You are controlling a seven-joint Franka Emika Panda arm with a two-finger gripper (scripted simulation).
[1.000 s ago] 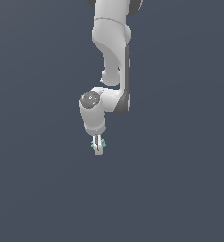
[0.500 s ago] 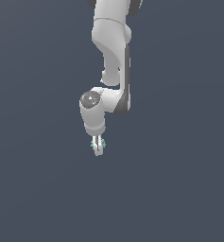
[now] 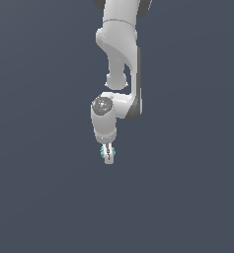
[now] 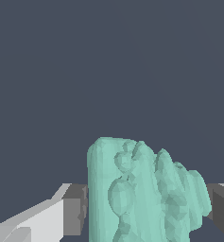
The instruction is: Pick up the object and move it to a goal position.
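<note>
The object (image 4: 146,194) is a mint-green lumpy, ridged thing that fills the space between my two fingers in the wrist view. One grey pad (image 4: 75,208) presses one side and the other pad (image 4: 222,208) the opposite side. In the exterior view my gripper (image 3: 108,155) points straight down at the end of the white arm, shut on the object (image 3: 112,151), which shows only as small teal bits on both sides of the fingers. The gripper hangs over a plain dark grey surface; whether the object touches it I cannot tell.
The white arm (image 3: 119,54) reaches down from the top of the exterior view. All around is the flat dark grey ground (image 3: 187,197). No goal marker shows in either view.
</note>
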